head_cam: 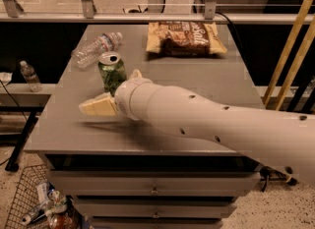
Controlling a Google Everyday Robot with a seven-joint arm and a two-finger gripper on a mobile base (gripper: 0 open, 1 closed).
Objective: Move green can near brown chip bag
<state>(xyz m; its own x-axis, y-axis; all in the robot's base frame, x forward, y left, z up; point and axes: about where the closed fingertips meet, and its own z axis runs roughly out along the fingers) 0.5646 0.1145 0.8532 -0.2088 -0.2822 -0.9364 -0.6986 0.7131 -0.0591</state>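
Observation:
The green can [111, 70] stands upright on the left part of the grey table [197, 85], its silver top showing. The brown chip bag [186, 38] lies flat at the table's far edge, to the right of and behind the can. My gripper [98, 106], cream-coloured, is low over the table just in front of the can and slightly to its left, at the end of the white arm [206, 120] that comes in from the lower right. The arm's wrist hides the foot of the can. Nothing shows in the gripper's grasp.
A clear plastic water bottle [96, 49] lies on its side behind and left of the can. A rail [147, 17] runs behind the table. Yellow posts [290, 51] stand to the right. A small bottle [29, 74] stands on a lower shelf to the left.

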